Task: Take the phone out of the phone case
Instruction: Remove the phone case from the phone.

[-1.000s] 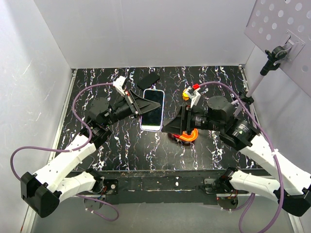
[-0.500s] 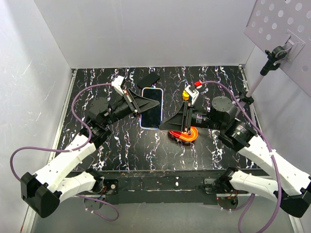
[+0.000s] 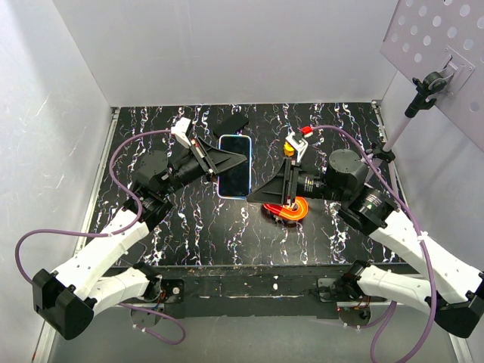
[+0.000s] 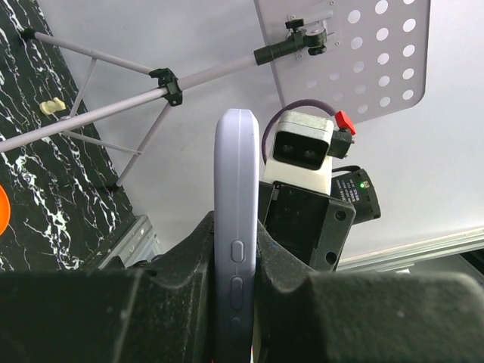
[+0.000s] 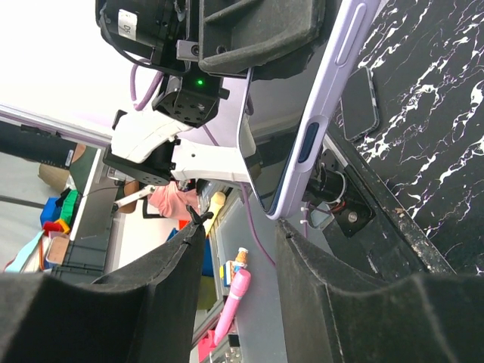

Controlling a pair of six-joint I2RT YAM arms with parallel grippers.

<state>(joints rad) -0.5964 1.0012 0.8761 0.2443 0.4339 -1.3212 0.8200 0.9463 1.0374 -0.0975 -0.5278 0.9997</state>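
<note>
The phone [image 3: 234, 166], dark-screened and seated in a lavender case [image 4: 236, 189], is held flat above the table. My left gripper [image 3: 225, 160] is shut on the cased phone's long side, its pads [image 4: 193, 257] pressing both faces near the side buttons. In the right wrist view the case edge [image 5: 344, 53] and the phone screen [image 5: 276, 151] hang just ahead of my right gripper [image 5: 238, 234]. My right gripper [image 3: 255, 194] is open and empty, its tips close to the phone's near right corner without touching it.
A small black device [image 3: 231, 123] lies on the black marbled table [image 3: 189, 219] behind the phone. An orange-red ring [image 3: 289, 210] lies under the right gripper and a yellow object [image 3: 290, 144] behind it. A tripod stand [image 3: 401, 125] with a perforated plate stands at the right.
The left gripper has carried the cased phone slightly back and left. The right gripper has moved left towards the phone's near right corner and stays open.
</note>
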